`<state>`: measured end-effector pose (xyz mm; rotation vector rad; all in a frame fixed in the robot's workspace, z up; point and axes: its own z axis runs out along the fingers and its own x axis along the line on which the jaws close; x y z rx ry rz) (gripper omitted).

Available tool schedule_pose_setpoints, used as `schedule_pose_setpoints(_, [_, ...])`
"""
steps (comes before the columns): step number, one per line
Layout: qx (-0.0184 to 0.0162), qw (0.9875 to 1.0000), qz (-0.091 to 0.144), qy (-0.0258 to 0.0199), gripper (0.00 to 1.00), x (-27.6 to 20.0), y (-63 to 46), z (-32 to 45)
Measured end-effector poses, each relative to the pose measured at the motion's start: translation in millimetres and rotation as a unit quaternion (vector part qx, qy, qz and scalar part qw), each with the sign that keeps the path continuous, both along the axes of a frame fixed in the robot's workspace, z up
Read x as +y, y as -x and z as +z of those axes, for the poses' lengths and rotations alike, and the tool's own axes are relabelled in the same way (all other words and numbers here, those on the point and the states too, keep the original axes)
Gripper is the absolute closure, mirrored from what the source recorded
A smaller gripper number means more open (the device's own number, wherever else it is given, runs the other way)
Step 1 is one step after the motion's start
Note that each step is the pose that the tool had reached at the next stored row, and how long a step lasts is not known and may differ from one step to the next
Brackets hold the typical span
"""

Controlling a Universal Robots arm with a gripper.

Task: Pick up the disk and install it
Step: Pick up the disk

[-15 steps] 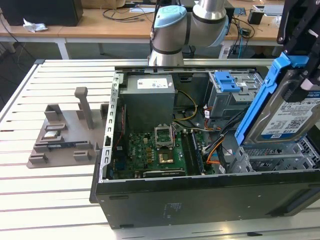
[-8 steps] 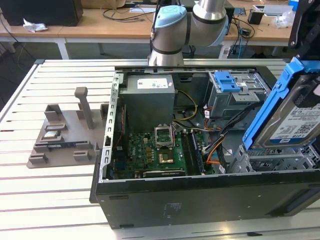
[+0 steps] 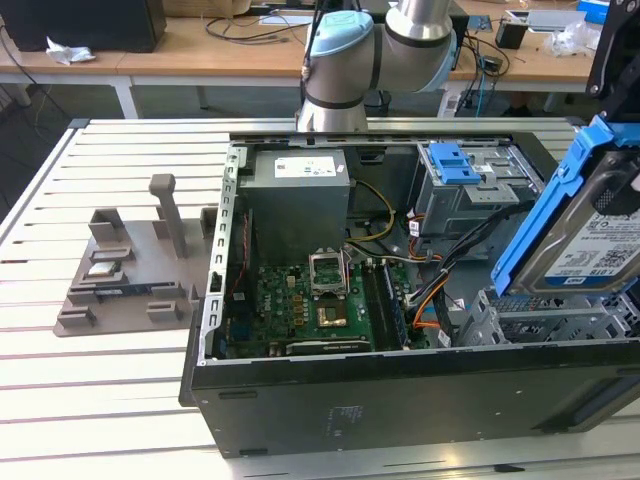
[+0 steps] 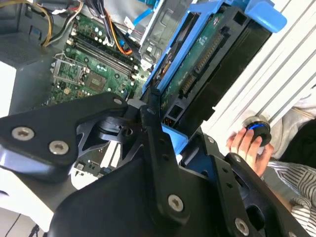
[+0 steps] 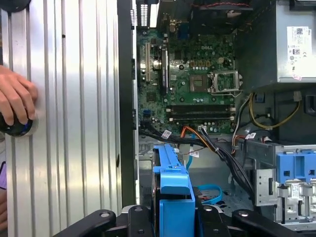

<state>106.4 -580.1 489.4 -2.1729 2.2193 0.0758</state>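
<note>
The disk hangs tilted in the air over the end of the open computer case at the exterior view's right. Its white-and-blue label faces the exterior camera and its blue side rails run along its edges. The gripper has it clamped: the black fingers are closed in on the drive from both sides, and in the second wrist view its green circuit-board underside and connector show. Just below the disk sits the bare metal drive cage. From these angles I cannot tell whether the drive touches it. Further in, the motherboard lies on the case floor, and the grey power-supply box sits against the case's far edge. A blue latch tops another bay beside that box. The arm rises beyond the case's far edge. The case rests on a slatted table. A grey fixture stands near the table's edge on the exterior view's left. In the first wrist view a person's hand rests on a dark round knob on the table, well apart from the case.
</note>
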Motion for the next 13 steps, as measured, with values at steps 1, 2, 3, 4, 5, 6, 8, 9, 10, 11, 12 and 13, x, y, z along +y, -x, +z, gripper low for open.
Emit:
schedule_pose_setpoints(1, [0.0000, 1.0000, 0.000, -0.0031, 0.63, 0.0, -0.4, 0.0])
schedule_pose_setpoints(2, [0.0000, 1.0000, 0.000, -0.0036, 0.63, 0.0, -0.7, -0.2])
schedule_pose_setpoints(3, [0.0001, 1.0000, 0.001, -0.0037, 0.63, 0.0, -1.5, -0.7])
schedule_pose_setpoints(4, [0.0001, 1.0000, 0.004, -0.0034, 0.63, 0.0, -2.2, -1.1])
schedule_pose_setpoints(5, [0.0001, 1.0000, 0.009, -0.0029, 0.63, 0.0, -3.2, -1.9])
schedule_pose_setpoints(6, [0.0001, 0.9999, 0.015, -0.0024, 0.63, 0.3, -4.5, -3.7])
schedule_pose_setpoints(8, [0.0002, 0.9998, 0.018, -0.0020, 0.63, 1.5, -5.7, -6.2])
schedule_pose_setpoints(9, [0.0002, 0.9998, 0.019, -0.0020, 0.63, 2.8, -6.8, -8.1])
schedule_pose_setpoints(10, [0.0002, 0.9998, 0.019, -0.0020, 0.63, 4.1, -7.7, -9.4])
schedule_pose_setpoints(11, [0.0003, 0.9998, 0.019, -0.0019, 0.63, 6.5, -9.8, -11.5])
schedule_pose_setpoints(12, [0.0003, 0.9998, 0.019, -0.0019, 0.63, 8.3, -11.2, -12.9])
schedule_pose_setpoints(13, [0.0003, 0.9998, 0.019, -0.0020, 0.63, 9.6, -12.2, -13.9])
